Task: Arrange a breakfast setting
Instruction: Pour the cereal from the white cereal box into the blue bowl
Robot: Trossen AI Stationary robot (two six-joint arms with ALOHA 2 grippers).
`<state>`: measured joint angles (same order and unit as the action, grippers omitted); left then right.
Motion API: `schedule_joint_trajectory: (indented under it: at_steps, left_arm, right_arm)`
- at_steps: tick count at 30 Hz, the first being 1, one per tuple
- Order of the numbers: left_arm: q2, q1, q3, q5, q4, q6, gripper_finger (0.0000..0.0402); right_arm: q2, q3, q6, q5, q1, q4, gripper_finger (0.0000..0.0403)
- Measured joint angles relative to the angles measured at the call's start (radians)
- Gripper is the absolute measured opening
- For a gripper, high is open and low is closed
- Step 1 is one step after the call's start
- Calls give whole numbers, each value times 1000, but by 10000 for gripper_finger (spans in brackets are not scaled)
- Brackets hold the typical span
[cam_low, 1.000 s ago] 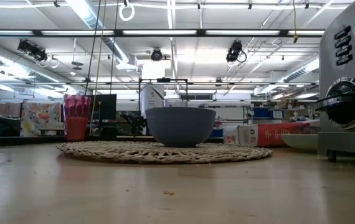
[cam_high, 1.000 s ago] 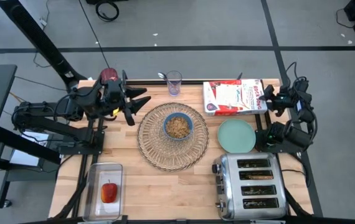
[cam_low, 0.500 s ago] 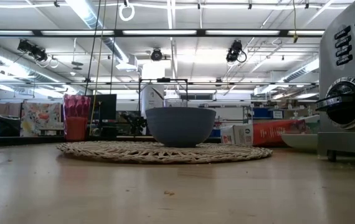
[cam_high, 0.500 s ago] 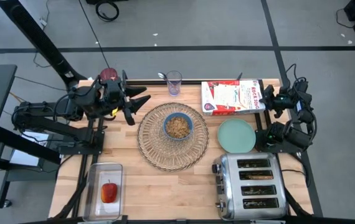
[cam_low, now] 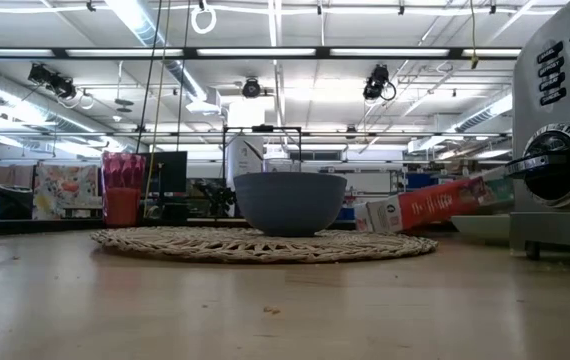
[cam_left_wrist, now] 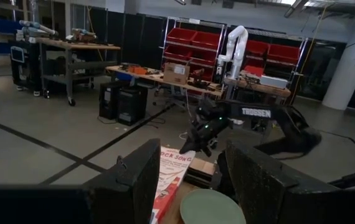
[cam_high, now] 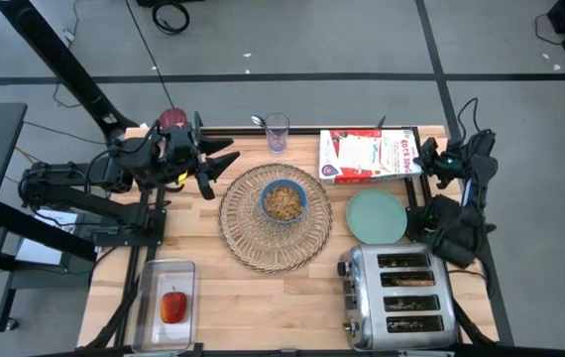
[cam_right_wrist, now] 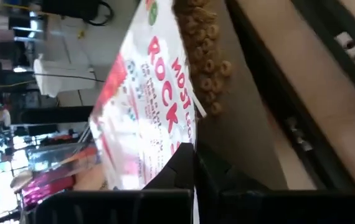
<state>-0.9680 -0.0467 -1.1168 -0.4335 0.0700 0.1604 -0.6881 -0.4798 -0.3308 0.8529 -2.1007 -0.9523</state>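
Observation:
A blue bowl (cam_high: 283,201) of cereal sits on the round woven placemat (cam_high: 276,218) in the middle of the table. A mint-green plate (cam_high: 377,215) lies to its right. A red and white cereal box (cam_high: 370,156) lies at the far right. My right gripper (cam_high: 427,159) is shut on its right end. My left gripper (cam_high: 225,157) is open and empty at the far left, beside the red-filled glass (cam_high: 171,120). A red apple (cam_high: 173,304) lies in a clear container at the near left. My right gripper pinches the cereal box's right end edge (cam_right_wrist: 187,144) between its two fingers, coming slanted down from the table's right side. The box is tilted: its right end (cam_low: 485,186) is raised and its left end (cam_low: 367,215) is down at the table.
A chrome four-slot toaster (cam_high: 398,295) stands at the near right, close to the plate. A clear glass with a spoon in it stands at the far edge, between the red-filled glass and the box. The clear container (cam_high: 167,302) takes the near left corner.
My right arm has changed its bend and raised the cereal box's right end. The box has tipped up on its left end and shifted slightly toward the table's left.

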Motion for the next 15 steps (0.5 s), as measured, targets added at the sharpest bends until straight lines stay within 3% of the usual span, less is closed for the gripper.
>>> schedule_joint_trajectory:
  at_steps: [7, 15]
  left_arm:
    - [0, 0, 0, 0, 0, 0, 190]
    - [0, 0, 0, 0, -12, -10, 190]
  right_arm:
    - [184, -144, 69, 1, 51, -111, 2]
    - [272, -364, 80, -26, 126, -119, 1]
